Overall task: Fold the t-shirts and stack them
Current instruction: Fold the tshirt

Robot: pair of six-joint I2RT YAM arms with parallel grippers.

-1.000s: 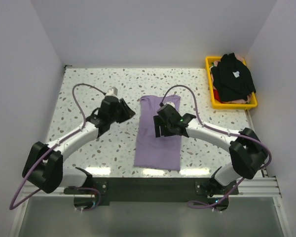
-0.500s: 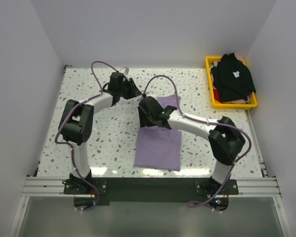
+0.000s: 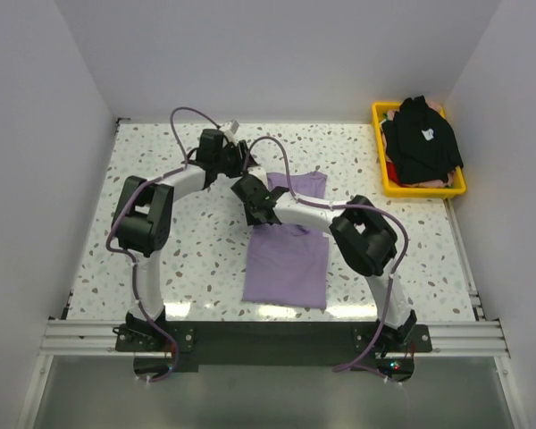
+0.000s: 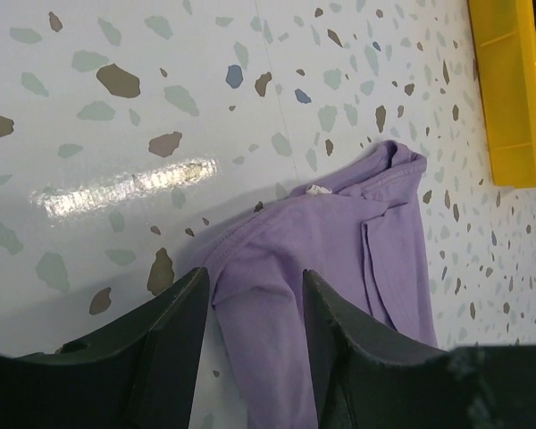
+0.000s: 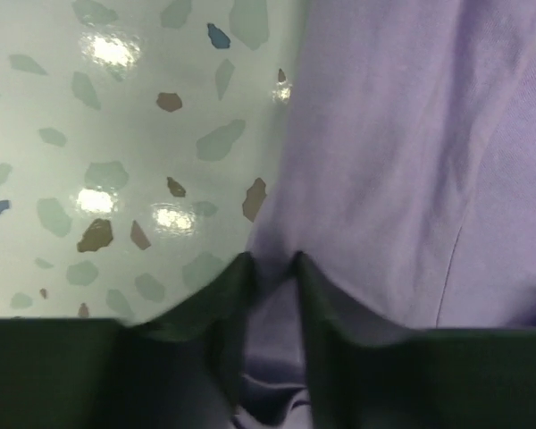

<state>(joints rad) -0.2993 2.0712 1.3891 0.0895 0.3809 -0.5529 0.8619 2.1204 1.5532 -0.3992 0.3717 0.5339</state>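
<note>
The lavender t-shirt lies flat as a long folded strip in the middle of the table. My left gripper is at its far left corner. In the left wrist view the left gripper is open, and its fingers straddle the lavender t-shirt's hem. My right gripper is at the shirt's left edge, a little nearer. In the right wrist view the right gripper has its jaws close together on a pinched ridge of the lavender t-shirt. The black t-shirt with a small white mark lies in the basket.
A yellow plastic basket stands at the far right corner with the black shirt and other coloured cloth in it; the yellow basket's side also shows in the left wrist view. White walls close in the speckled table on three sides.
Both arms have swung to the shirt's far left part. The right gripper's jaws have narrowed onto the cloth edge. The left gripper has reached the far corner and widened a little.
</note>
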